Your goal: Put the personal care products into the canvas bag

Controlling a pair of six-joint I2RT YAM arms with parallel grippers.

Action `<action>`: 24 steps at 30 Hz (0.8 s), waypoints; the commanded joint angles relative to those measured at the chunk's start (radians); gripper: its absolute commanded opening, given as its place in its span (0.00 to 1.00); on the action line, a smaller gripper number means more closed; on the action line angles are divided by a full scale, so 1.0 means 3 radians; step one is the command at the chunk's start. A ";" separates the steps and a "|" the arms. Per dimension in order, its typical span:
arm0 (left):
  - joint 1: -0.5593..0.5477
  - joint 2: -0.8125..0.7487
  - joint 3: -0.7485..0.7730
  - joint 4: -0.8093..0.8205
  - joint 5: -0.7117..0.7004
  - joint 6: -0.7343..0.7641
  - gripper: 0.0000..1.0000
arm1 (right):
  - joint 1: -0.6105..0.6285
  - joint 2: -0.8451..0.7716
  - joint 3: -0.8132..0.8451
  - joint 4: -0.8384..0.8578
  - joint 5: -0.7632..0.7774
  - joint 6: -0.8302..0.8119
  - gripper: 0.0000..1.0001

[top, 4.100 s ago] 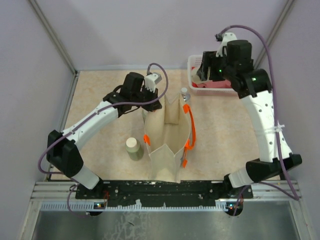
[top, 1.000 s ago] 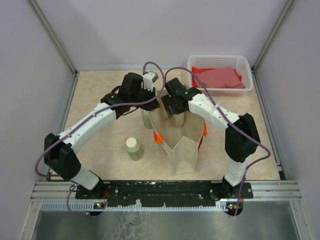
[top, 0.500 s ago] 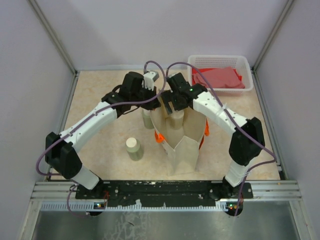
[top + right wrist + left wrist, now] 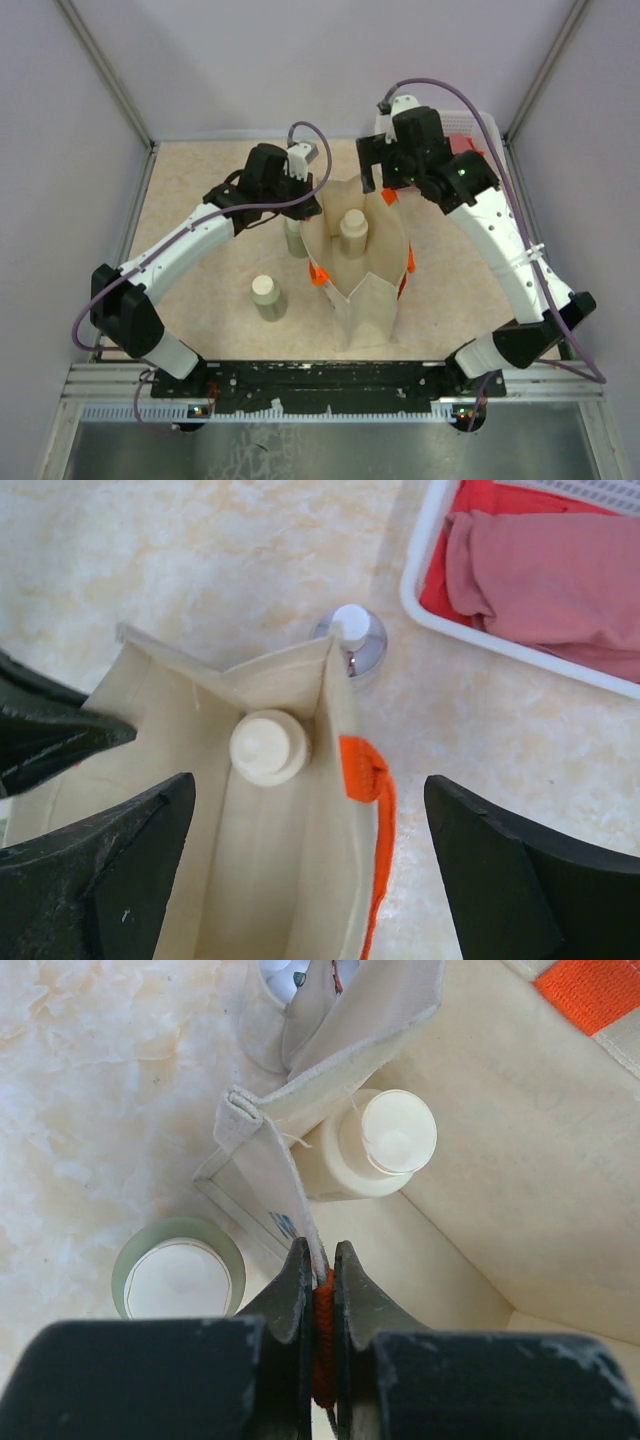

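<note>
The canvas bag (image 4: 372, 298) stands open mid-table, beige with orange handles (image 4: 371, 780). A cream bottle (image 4: 352, 227) with a round cap stands upright inside it, also seen in both wrist views (image 4: 385, 1145) (image 4: 268, 747). My left gripper (image 4: 312, 207) (image 4: 320, 1272) is shut on the bag's rim and orange handle at its left side. My right gripper (image 4: 381, 188) (image 4: 310, 865) hangs open and empty above the bag's far right. One sage-green bottle (image 4: 268, 297) (image 4: 178, 1280) stands left of the bag, another (image 4: 294, 238) against its wall. A clear bottle (image 4: 351, 638) stands behind the bag.
A white lattice basket (image 4: 428, 592) holding a red cloth (image 4: 560, 570) sits at the back right corner, partly behind my right arm in the top view. Grey walls close in the table on three sides.
My right gripper has opened, left the cream bottle standing in the bag, and pulled up and back toward the far right. The left gripper still holds the bag's rim.
</note>
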 commanded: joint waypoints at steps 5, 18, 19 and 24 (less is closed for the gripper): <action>-0.0011 -0.0005 -0.0074 -0.0027 0.0014 0.0004 0.00 | -0.0418 0.0495 0.0429 0.0220 -0.0248 0.0020 0.94; -0.0013 -0.0025 -0.0123 0.0026 0.0063 -0.0038 0.00 | -0.0496 0.1415 0.1338 0.0260 -0.0828 -0.0194 0.88; -0.0011 -0.0028 -0.0123 0.0034 0.0067 -0.0037 0.00 | -0.0493 0.1419 0.1338 0.0277 -0.0810 -0.0214 0.89; -0.0010 -0.0039 -0.0096 0.0036 0.0045 -0.0020 0.08 | -0.0493 0.1390 0.1263 0.0215 -0.0658 -0.0281 0.91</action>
